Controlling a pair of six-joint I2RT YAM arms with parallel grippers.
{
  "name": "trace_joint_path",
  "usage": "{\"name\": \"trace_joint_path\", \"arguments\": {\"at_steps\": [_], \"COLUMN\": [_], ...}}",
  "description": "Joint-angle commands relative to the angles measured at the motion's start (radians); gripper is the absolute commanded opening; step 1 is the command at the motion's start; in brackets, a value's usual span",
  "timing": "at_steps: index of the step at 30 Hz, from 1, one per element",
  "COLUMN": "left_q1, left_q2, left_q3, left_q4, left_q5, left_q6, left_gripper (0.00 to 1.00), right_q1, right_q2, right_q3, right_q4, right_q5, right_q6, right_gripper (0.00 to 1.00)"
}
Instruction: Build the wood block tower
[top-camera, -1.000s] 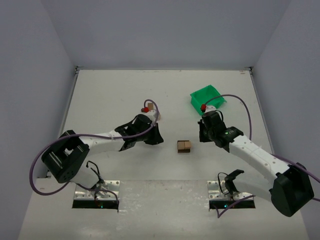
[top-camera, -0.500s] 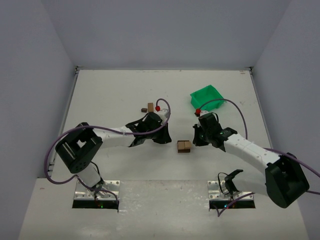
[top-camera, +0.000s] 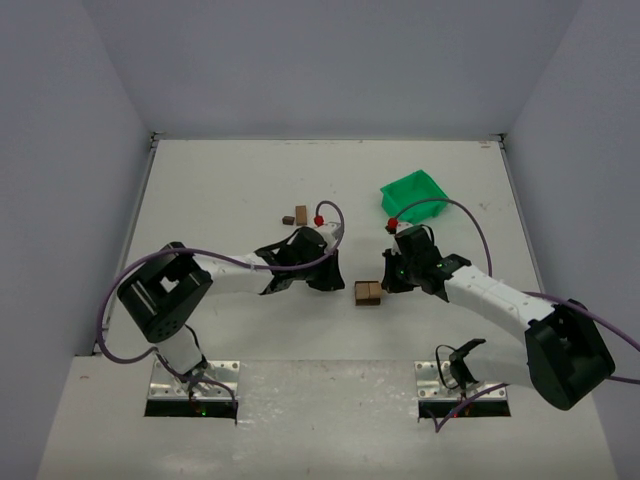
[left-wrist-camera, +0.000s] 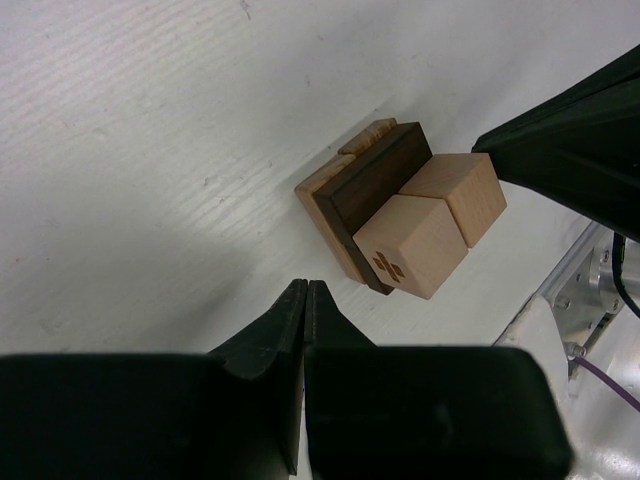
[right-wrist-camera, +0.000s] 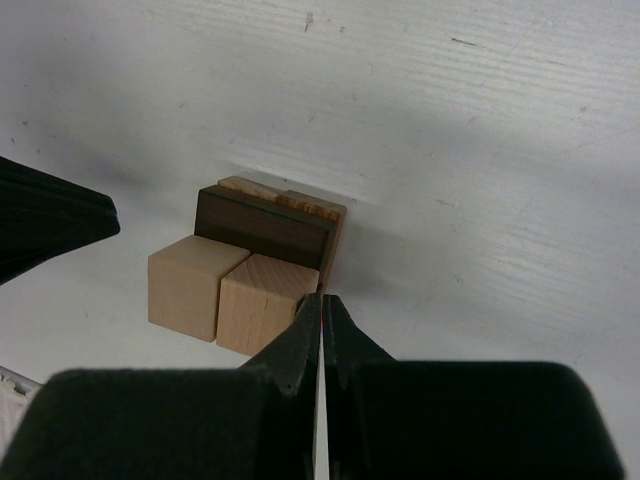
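Smooth pale and dark wood block tower (left-wrist-camera: 400, 215), matt white faintly grained table (left-wrist-camera: 150, 150), green plastic bin (top-camera: 430, 203)

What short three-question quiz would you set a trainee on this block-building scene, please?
1. True or false: the left tool and the right tool are both shut and hold nothing.
2. In the block group, what lies against the two light cubes? A) a dark brown piece; B) a red ball; C) a metal plate.
3. Fill in: the green bin sits on the robot's ___ side of the table.

Key: 1 true; 2 A; 3 right.
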Motion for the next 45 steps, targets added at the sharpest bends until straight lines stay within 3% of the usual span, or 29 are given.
{"name": "trace_joint_path", "arguments": {"at_steps": [1,35,45], "left_q1": [-0.02,-0.056,-0.055], "left_q2": [0.014,0.05,-0.001], "left_q3": [0.045,0.108,0.091], "left_q4": [0.06,0.044,0.008], "left_q5": [0.038,0.049,-0.032], "left_q6": [0.007,0.026,0.027], "left_gripper": [0.0,0.0,0.0], "right_q1": [0.001,-0.001,0.0], "right_q2": [-0.008,-0.003,-0.007], "right_q3": [0.023,0.023,0.022], "right_q4": [0.023,0.015,0.013], "right_q5": [0.01,0.011,0.003], "right_q6": [0.006,0.009,0.012], "right_gripper": [0.0,0.0,0.0]}}
